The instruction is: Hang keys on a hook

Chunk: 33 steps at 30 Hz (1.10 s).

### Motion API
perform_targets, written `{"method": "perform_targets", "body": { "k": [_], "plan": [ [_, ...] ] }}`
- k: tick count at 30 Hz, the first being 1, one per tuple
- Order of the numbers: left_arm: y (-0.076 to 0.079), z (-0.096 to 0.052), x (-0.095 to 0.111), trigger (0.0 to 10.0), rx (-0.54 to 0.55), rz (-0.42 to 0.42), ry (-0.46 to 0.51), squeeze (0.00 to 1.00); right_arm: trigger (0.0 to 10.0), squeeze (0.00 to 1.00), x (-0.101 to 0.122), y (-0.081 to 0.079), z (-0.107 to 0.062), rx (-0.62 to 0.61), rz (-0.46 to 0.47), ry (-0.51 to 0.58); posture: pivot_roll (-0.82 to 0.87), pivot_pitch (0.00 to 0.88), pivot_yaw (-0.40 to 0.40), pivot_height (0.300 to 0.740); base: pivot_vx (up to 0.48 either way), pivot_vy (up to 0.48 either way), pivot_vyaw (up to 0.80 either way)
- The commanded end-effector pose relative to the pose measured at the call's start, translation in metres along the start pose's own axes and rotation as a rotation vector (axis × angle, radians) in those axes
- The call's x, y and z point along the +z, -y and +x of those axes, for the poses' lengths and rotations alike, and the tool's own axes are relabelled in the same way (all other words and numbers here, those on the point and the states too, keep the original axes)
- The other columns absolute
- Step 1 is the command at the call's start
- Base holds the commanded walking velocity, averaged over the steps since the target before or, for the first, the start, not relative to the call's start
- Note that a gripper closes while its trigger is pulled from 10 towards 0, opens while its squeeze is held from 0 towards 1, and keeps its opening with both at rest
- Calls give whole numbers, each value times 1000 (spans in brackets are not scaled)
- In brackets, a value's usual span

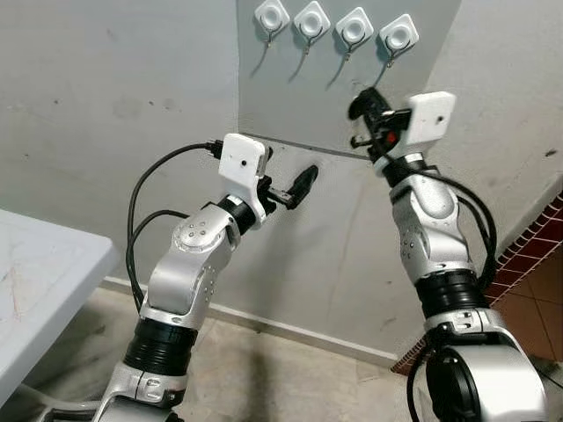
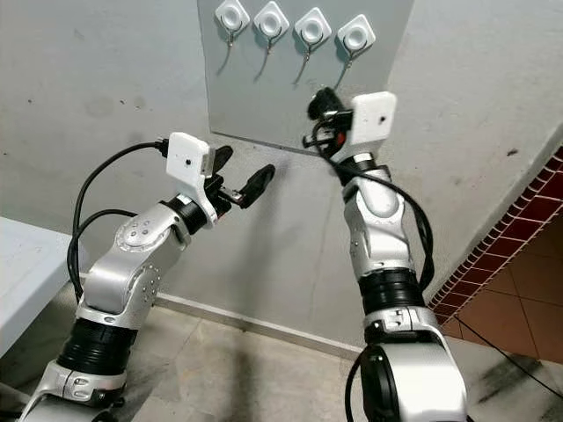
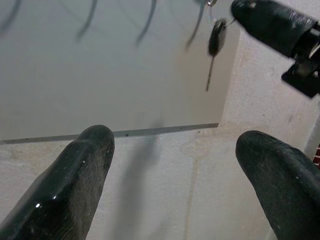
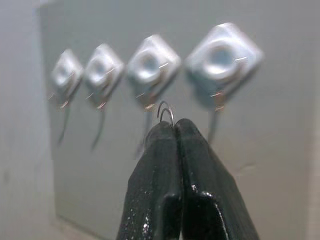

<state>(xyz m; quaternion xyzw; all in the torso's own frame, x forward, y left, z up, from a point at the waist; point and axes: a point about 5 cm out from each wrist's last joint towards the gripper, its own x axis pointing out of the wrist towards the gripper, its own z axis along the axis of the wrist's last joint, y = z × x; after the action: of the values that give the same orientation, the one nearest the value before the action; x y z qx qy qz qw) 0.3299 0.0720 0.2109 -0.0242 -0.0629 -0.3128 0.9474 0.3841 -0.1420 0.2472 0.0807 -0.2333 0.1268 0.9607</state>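
The key (image 3: 216, 42) hangs by its ring (image 4: 166, 111) from the right gripper (image 4: 175, 131), whose two black fingers are pressed tight together on the thin wire loop, so that only a small arc of ring pokes out above the tips. In the left wrist view the key dangles freely below that pinch, dark head up and slim blade pointing down, in front of the grey board (image 1: 299, 97) and just below the rightmost hook.

By its look this is a light, rigid load: a small metal key on a springy wire ring. It should swing at any jerk, and the smooth wire could slip or twist between the pads. The hold on the ring seems the right one, since it leaves the open arc free to drop over a hook's prong; grabbing the key blade would hide the loop.

Four white diamond-shaped hooks (image 1: 354, 26) sit in a row along the top of the board, each with a small metal prong beneath. The right gripper is raised just below the two hooks on the right.

The left gripper (image 1: 290, 189) is held lower, towards the wall (image 1: 106, 105) under the board, its fingers spread apart and carrying nothing
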Motion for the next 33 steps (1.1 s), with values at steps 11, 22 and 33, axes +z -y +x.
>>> {"method": "perform_targets", "body": {
  "k": [11,22,33],
  "plan": [
    [4,3,9,10000,-36,15,18,0,10000,0,17,3,21,-24,68,61,1,0,-25,715,0,0,0],
    [3,2,11,10000,-29,8,24,0,10000,0,22,7,32,-59,143,62,10,0,-32,715,0,0,0],
    [3,2,11,10000,-28,7,25,0,10000,0,14,12,31,-78,350,51,11,0,-32,715,0,0,0]
  ]
}}
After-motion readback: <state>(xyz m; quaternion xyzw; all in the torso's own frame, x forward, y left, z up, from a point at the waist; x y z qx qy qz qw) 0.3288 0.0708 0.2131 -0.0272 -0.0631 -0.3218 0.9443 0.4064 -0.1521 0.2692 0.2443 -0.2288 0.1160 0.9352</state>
